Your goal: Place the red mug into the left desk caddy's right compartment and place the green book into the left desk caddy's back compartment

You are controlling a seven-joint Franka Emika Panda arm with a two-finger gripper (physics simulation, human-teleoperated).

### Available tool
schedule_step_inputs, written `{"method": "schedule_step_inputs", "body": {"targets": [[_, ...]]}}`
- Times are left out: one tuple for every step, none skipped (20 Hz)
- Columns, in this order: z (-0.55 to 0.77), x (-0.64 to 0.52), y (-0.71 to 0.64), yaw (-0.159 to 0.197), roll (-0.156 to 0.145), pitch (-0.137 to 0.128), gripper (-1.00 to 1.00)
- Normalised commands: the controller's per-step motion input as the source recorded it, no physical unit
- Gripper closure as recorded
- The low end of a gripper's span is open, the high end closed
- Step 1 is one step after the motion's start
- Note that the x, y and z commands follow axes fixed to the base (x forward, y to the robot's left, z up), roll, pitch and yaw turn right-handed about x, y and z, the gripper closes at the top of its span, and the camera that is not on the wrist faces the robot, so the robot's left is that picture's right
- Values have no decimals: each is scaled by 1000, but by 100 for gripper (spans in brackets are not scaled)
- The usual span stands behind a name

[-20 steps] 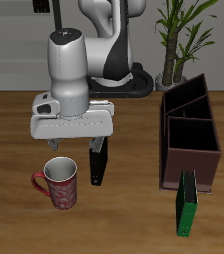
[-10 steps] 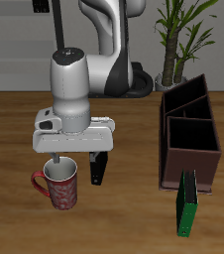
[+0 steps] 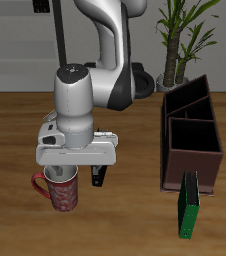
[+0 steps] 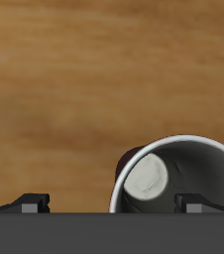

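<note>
Near the table's front edge, the red mug is seen standing upright on the wooden table, its handle turned away from the caddy. Directly above it the gripper is held, with one finger reaching down at the mug's rim; the other finger is in view in front of the black book, but whether the mug wall is clamped cannot be told from the exterior view. From the wrist view the mug is seen from above, its pale inside and round bottom showing, with the two fingertips set apart at moderate width, one of them lying over the mug's opening; contact with the rim cannot be confirmed.

Just behind the gripper a black book is partly covered by the arm. Well apart from the mug, the left desk caddy stands near the table's edge, its back compartment with sloping side walls farther from the front edge and its right compartment lower-walled. Against the caddy's front the green book is stood on edge, touching or just beside the caddy wall.
</note>
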Motion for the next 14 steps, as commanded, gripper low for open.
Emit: {"method": "schedule_step_inputs", "body": {"targets": [[-317, 123, 13, -54, 11, 82, -100], [-336, 208, -79, -49, -42, 31, -100], [-118, 15, 30, 10, -17, 10, -100], [-332, 133, 3, 0, 33, 70, -100], [-5, -60, 30, 0, 0, 0, -100], [-308, 198, -223, -136, -70, 54, 100], [-116, 36, -92, 53, -18, 10, 100], [-118, 95, -184, -100, -61, 49, 100], [-36, -39, -30, -45, -8, 13, 100], [-35, 36, -26, 63, 0, 0, 100], [-33, 57, -133, -65, -46, 28, 100], [39, -92, -9, -49, -4, -14, 100], [30, -37, 31, 9, 28, -15, 100], [73, 14, -110, 14, -35, -5, 100]]}}
